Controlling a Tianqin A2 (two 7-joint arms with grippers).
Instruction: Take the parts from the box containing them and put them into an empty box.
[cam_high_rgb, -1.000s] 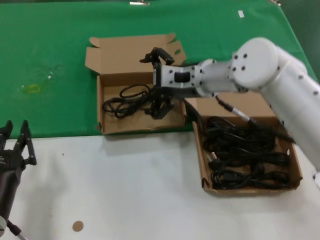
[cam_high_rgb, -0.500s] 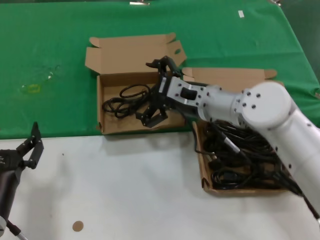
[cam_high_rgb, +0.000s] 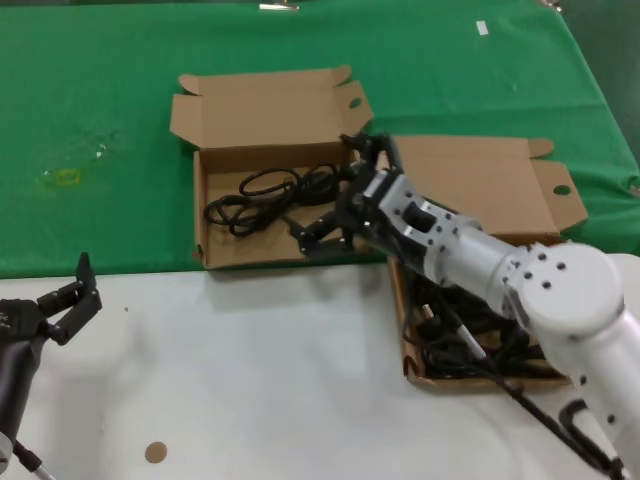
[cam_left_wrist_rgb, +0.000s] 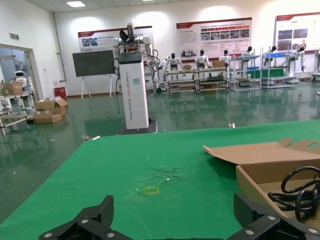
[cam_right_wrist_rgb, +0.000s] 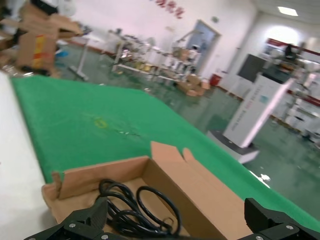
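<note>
The box with the cords (cam_high_rgb: 398, 300) lies at the right; several black coiled cords (cam_high_rgb: 445, 352) show in it under my right arm. The other box (cam_high_rgb: 200, 215) at the back left holds one cord bundle (cam_high_rgb: 262, 195). My right gripper (cam_high_rgb: 325, 218) is open and empty, low over that box's right front corner, just right of the bundle. In the right wrist view the gripper (cam_right_wrist_rgb: 176, 206) is spread wide with the bundle (cam_right_wrist_rgb: 137, 212) and the box wall (cam_right_wrist_rgb: 185, 192) between its jaws. My left gripper (cam_high_rgb: 65, 305) is open and empty at the near left, off both boxes; it also shows in the left wrist view (cam_left_wrist_rgb: 174, 201).
Both boxes have their lids (cam_high_rgb: 265, 105) folded back on the green cloth (cam_high_rgb: 100, 90). The near half of the table is white (cam_high_rgb: 250, 380), with a small brown disc (cam_high_rgb: 155, 452) on it. A yellow mark (cam_high_rgb: 65, 177) lies on the cloth at far left.
My right arm has swung down and to the right; its gripper has drawn back from the middle of the left box to its right front corner. My left gripper has opened wide.
</note>
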